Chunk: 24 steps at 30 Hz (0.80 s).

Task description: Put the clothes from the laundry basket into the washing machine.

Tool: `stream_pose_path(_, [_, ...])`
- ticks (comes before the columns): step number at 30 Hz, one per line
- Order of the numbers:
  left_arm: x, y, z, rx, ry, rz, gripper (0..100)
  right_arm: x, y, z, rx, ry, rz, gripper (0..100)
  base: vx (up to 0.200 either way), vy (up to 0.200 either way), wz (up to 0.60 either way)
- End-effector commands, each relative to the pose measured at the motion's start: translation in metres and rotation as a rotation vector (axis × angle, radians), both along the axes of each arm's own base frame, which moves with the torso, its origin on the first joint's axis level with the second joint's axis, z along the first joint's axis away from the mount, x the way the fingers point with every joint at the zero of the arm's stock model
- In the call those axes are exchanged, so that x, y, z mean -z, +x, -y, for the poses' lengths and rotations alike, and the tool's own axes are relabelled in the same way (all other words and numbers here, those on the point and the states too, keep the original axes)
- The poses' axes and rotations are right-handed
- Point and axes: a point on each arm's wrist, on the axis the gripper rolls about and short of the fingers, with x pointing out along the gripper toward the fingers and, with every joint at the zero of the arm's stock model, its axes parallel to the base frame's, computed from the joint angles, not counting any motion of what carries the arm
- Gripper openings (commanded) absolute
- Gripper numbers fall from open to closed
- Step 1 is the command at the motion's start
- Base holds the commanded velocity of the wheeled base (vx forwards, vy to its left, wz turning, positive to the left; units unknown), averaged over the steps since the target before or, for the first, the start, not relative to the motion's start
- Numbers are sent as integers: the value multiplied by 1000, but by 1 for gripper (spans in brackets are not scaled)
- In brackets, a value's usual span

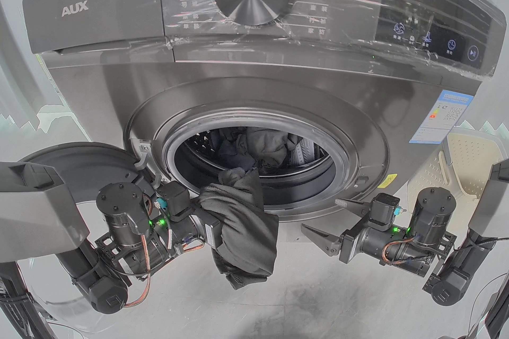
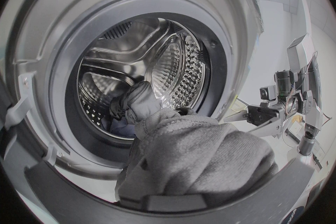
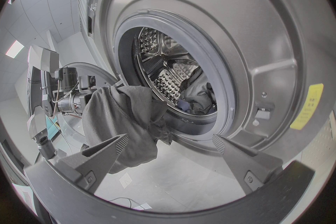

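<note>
Left gripper (image 1: 213,230) is clamped on a dark garment (image 1: 241,234), held at the lower left edge of the washer (image 1: 254,86) opening. The top of the garment touches the opening's rim; the rest hangs down over the floor. More dark clothes (image 1: 260,146) lie inside the drum (image 2: 168,60). Right gripper (image 1: 331,222) sits at the lower right of the opening, fingers spread, nothing in them. Door (image 1: 79,165) is swung open on the left. Basket (image 1: 472,165) stands to the right of the washer.
</note>
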Motion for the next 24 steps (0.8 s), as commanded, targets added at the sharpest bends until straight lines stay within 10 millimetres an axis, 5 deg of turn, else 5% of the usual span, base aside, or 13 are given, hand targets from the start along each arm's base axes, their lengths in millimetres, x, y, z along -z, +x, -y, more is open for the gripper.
stream_pose_path(1, [1,-2,4,15,0,-2,0,7,-13,4,-22,-32,-42,100,0,0,0])
stream_pose_path(16, [8,-27,32,137,6,-38,0,13,-38,0,-96,-80,-72,100,0,0,0])
stream_pose_path(24, [25,10,55,121,-14,-19,0,11,-44,-3,-122,-78,-70,100,0,0,0])
